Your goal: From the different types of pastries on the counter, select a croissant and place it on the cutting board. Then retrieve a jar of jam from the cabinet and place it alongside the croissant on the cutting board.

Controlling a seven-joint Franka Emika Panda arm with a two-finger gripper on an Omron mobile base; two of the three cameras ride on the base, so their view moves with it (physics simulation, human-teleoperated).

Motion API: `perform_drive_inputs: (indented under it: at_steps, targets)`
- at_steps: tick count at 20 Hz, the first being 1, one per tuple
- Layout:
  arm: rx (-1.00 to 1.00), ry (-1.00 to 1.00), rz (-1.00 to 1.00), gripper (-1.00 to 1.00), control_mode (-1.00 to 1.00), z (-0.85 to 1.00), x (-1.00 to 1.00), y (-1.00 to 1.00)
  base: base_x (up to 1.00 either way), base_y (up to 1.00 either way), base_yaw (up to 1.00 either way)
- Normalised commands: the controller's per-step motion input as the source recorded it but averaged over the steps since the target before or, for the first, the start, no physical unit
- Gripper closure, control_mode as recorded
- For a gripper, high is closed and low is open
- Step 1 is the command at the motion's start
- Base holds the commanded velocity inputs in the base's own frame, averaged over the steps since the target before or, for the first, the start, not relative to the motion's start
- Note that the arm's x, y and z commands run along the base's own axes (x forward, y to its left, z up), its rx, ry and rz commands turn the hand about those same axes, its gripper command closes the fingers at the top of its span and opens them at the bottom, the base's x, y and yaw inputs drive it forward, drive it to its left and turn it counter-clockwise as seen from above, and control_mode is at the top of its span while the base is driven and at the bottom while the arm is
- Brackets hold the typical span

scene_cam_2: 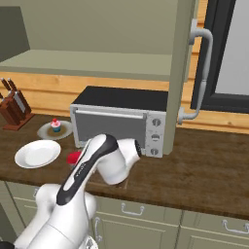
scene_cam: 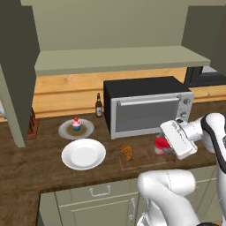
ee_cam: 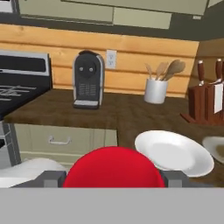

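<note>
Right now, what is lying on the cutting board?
The croissant lies on the cutting board's left part. The jar of jam sits low over its right end between the fingers; its base is hidden.

Two plates [scene_cam: 83,154], one croissant [scene_cam: 126,151], one cupcake [scene_cam: 76,124], one jar [scene_cam: 160,144].

Both base cameras sit high behind the arm, looking forward and down across the worktop [scene_cam: 26,167]; one from its left, one from its right. They share the toaster oven [scene_cam: 148,106] and white plate [scene_cam: 84,154]. The hand camera rides low, close behind the jar of jam [ee_cam: 113,168], facing along the worktop, with the plate at 3 o'clock.
</note>
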Motion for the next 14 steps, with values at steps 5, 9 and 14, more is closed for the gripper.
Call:
perform_drive_inputs:
  at_steps: [5, 9, 14]
  targets:
    - [-0.13, 0.05, -0.01, 1.0, -1.0, -0.55, 0.11, -0.46, 0.0, 0.0, 0.0]
    - [-0.06, -0.19, 0.0, 1.0, -1.0, -0.46, 0.38, 0.0, 0.0, 0.0, 0.0]
    - [-0.04, -0.19, -0.13, 1.0, -1.0, -0.28, 0.38, 0.0, 0.0, 0.0, 0.0]
